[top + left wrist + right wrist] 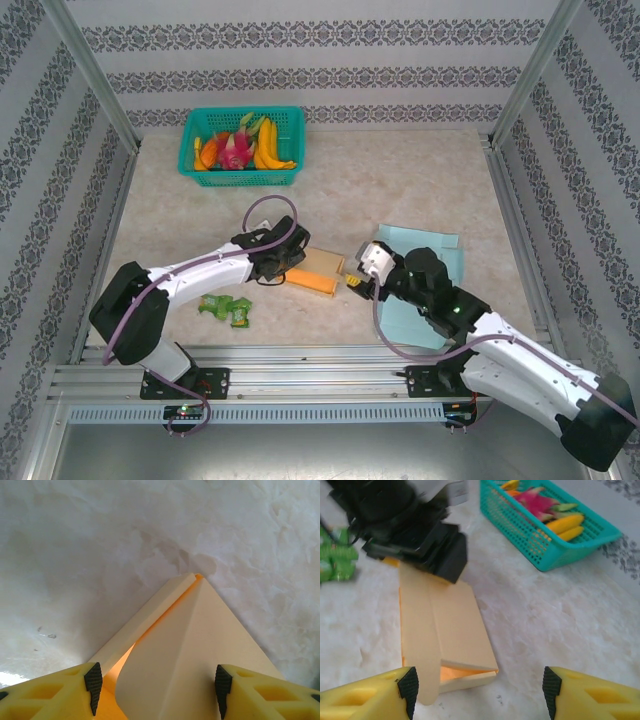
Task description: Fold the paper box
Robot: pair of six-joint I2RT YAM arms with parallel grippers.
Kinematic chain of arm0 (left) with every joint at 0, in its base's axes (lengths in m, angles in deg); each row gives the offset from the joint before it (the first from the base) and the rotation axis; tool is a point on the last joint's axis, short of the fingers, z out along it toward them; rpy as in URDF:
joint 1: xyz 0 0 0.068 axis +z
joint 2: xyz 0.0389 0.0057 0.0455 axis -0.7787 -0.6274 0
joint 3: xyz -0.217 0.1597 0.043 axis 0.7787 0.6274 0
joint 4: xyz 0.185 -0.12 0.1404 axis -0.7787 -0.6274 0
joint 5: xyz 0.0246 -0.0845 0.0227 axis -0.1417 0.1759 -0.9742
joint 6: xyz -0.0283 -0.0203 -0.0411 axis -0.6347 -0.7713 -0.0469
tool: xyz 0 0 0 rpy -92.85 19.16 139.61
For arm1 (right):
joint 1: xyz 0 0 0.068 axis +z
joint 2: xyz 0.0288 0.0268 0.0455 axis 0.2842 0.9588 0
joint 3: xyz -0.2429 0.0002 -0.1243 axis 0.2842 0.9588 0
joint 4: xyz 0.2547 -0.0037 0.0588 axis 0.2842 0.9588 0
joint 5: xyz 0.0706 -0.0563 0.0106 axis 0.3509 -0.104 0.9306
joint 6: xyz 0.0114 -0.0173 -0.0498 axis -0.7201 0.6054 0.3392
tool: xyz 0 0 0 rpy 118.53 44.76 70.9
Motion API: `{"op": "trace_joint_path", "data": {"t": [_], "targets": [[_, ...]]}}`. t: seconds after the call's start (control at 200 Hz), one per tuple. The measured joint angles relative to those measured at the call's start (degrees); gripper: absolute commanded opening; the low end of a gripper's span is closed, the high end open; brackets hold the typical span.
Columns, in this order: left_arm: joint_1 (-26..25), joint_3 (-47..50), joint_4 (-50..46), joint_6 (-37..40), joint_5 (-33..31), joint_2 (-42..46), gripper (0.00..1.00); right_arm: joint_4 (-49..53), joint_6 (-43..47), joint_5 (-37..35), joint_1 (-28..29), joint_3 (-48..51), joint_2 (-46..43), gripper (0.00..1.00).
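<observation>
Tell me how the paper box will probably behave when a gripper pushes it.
The paper box is probably light and would slide on the smooth table rather than tip, since it lies flat. Its loose flap looks thin, so it would likely bend, not stay stiff.

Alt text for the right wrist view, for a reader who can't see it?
A partly folded cream paper box lies on the marbled table ahead of the open right end effector, with the left arm over its far end. A teal fruit basket sits beyond, right.
</observation>
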Motion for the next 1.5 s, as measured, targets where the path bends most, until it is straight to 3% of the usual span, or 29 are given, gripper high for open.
{"op": "trace_joint_path", "data": {"t": [0.14, 0.285, 0.505, 0.809, 1.049, 1.304, 1.499], "targets": [[0.0, 1.77, 0.59, -0.15, -1.07, 0.87, 0.63, 0.07, -16.09, -6.38, 0.0, -0.37, 2.27, 0.67], [0.0, 2.89, 0.92, -0.2, -1.88, 1.03, 0.64, 1.51, -31.93, -10.34, 0.0, -4.9, 13.42, 0.7], [-0.02, 3.06, 1.29, -0.22, -2.69, 1.03, 0.64, 0.2, -44.19, -12.59, 1.73, -11.06, 28.15, 0.72], [-0.07, 4.48, 1.97, -0.44, -3.34, 1.03, 0.66, -1.84, -47.74, -16.22, 6.82, -14.49, 40.3, 0.72], [-0.42, 7.63, 1.64, -0.28, -5.77, 1.46, 0.83, -3.48, -47.84, -17.81, 7.5, -14.73, 45.11, 0.72], [-0.42, 14.05, 0.9, 1.95, -10.36, 10.86, 0.87, -4.74, -45.27, -19.41, 7.5, -14.73, 46.29, 0.71], [-0.42, 15.74, 3.1, 8.07, -9.62, 15.67, 0.97, -6.29, -41.77, -19.21, 7.5, -14.73, 47.04, 0.71]]}}
